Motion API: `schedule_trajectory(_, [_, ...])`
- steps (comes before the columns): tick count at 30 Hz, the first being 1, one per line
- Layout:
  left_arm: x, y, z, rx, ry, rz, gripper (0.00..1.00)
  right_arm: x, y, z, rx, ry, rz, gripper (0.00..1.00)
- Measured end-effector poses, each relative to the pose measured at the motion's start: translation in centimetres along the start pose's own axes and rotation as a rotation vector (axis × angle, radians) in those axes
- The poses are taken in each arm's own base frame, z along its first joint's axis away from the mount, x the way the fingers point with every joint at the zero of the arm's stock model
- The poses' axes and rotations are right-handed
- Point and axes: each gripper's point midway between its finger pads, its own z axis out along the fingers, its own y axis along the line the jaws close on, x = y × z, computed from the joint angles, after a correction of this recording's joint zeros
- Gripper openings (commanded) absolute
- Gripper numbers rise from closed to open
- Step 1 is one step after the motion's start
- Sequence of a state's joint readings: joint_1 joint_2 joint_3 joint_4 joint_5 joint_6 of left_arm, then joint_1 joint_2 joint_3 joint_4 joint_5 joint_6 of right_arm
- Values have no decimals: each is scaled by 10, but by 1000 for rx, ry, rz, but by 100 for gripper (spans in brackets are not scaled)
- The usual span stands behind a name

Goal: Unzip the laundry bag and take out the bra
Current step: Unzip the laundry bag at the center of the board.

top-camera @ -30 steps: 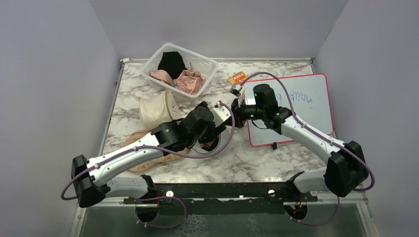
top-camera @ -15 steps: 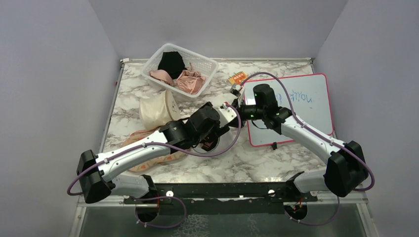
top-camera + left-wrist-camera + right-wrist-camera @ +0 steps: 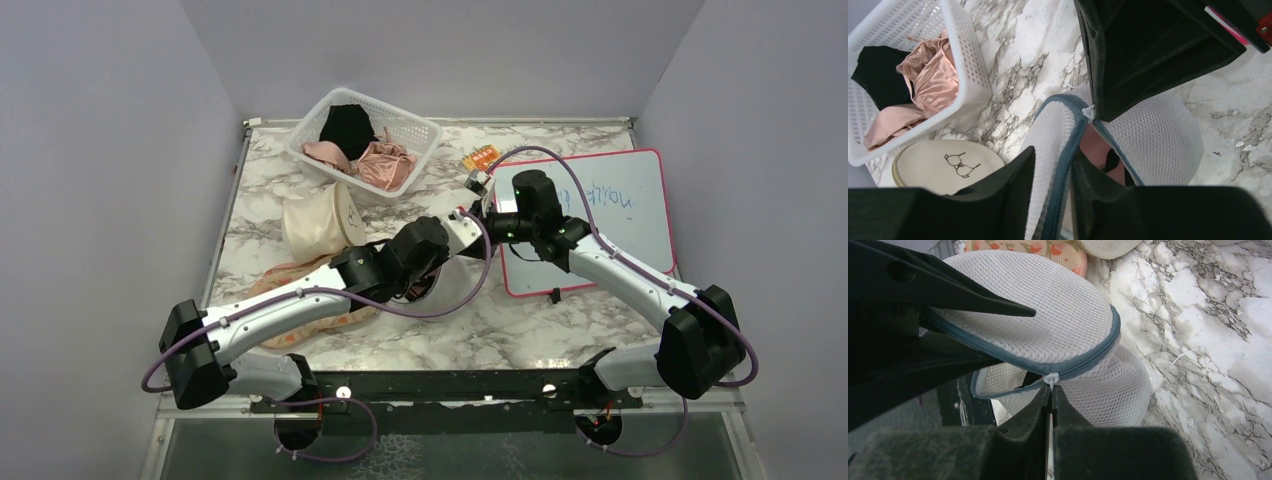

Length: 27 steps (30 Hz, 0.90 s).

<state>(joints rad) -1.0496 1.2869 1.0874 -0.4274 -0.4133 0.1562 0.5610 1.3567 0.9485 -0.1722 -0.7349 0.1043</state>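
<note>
On laundry bag (image 3: 1158, 135) rim: L gripper (image 3: 1054, 155) still closing.

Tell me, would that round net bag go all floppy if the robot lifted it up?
Probably floppy: on the laundry bag the mesh lid bends up where the left gripper is closing on its rim. Likely light too, being thin see-through net.

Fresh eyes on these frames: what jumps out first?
Mid-table, both arms meet at a round white mesh laundry bag with a grey-blue zip. The right gripper is shut on its white zip pull, and the left gripper is closing on its rim. The bag gapes partly open; a white plastic basket of pink and black garments sits near the table's far edge.
</note>
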Motion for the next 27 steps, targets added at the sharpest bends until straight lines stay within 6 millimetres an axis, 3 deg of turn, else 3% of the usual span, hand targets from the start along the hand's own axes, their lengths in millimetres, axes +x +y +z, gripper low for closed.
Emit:
schedule_trajectory(8, [9, 0, -22, 46, -93, 53, 0, -2, 2, 1, -3, -8, 10, 1])
schedule_trajectory(23, [-17, -6, -60, 154, -316, 238, 0, 5, -12, 14, 0, 8, 20, 1])
schedule_trajectory(27, [-23, -4, -66, 153, -351, 264, 0, -3, -18, 21, -1, -5, -3, 1])
